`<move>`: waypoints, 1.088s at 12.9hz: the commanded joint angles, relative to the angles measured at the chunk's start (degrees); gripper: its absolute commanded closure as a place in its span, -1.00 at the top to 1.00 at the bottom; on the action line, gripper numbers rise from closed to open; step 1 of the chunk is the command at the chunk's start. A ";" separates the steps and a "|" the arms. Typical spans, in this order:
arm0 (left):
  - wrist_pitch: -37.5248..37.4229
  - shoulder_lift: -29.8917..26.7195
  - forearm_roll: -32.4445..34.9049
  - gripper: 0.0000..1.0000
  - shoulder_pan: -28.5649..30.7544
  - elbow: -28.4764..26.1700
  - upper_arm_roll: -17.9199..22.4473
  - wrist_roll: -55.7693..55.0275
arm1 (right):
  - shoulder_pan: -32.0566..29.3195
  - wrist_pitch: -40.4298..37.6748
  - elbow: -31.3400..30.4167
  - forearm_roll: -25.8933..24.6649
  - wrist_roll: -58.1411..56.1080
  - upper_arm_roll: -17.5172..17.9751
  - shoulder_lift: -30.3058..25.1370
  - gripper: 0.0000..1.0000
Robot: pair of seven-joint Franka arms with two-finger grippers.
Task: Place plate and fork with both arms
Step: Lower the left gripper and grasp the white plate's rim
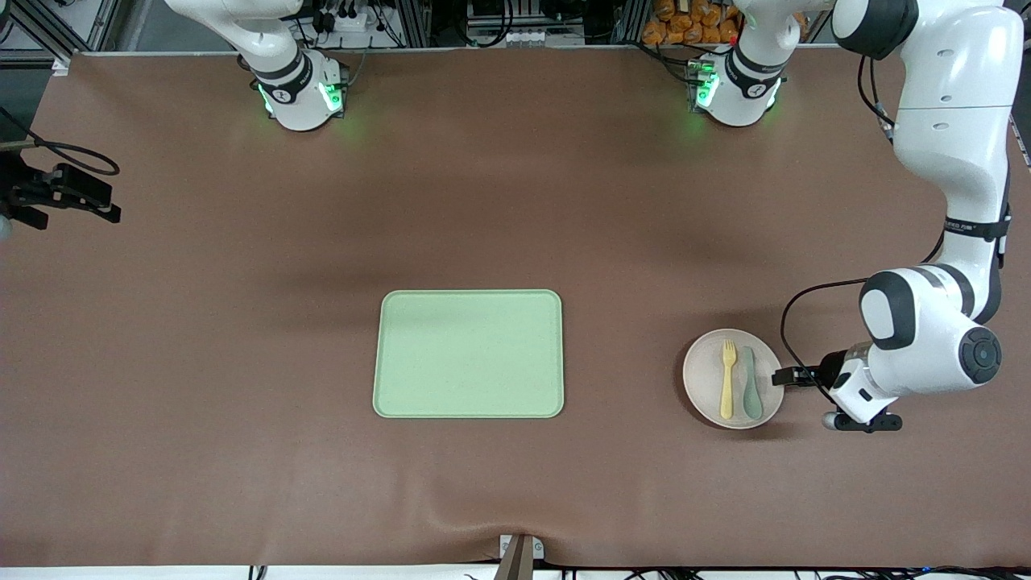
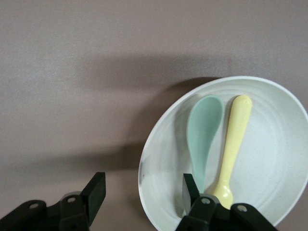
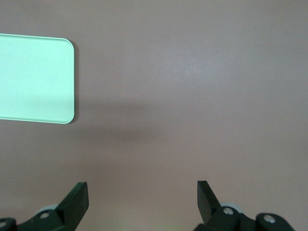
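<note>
The round pale plate (image 1: 707, 391) lies on the brown table toward the left arm's end. On it, side by side, are the pale-yellow fork (image 1: 728, 379) and a teal spoon (image 1: 751, 385). My left gripper (image 1: 780, 377) is low at the plate's edge and open. In the left wrist view the left gripper (image 2: 143, 185) straddles the rim of the plate (image 2: 274, 163), one finger inside beside the spoon (image 2: 204, 130) and the fork (image 2: 234, 139), the other outside over the table. My right gripper (image 3: 142, 197) is open over bare table and holds nothing.
A rectangular light-green tray (image 1: 469, 354) lies at the table's middle, with nothing on it; two corners of this tray (image 3: 33, 79) show in the right wrist view. The right gripper (image 1: 109, 211) waits at the right arm's end of the table.
</note>
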 commanded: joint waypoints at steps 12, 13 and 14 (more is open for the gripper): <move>3.10 3.21 -2.30 -0.18 0.02 1.09 0.06 6.71 | -0.17 -0.28 -0.30 -0.71 -0.05 -0.26 -0.77 1.00; 3.45 3.30 -2.82 -0.29 -0.07 1.09 0.06 6.71 | -0.17 -0.54 -0.30 -0.71 -0.05 -0.26 -0.77 1.00; 3.45 3.21 -2.91 -0.35 -0.07 1.09 0.06 6.71 | -0.08 -0.46 -0.30 -0.80 -0.14 -0.26 -0.77 1.00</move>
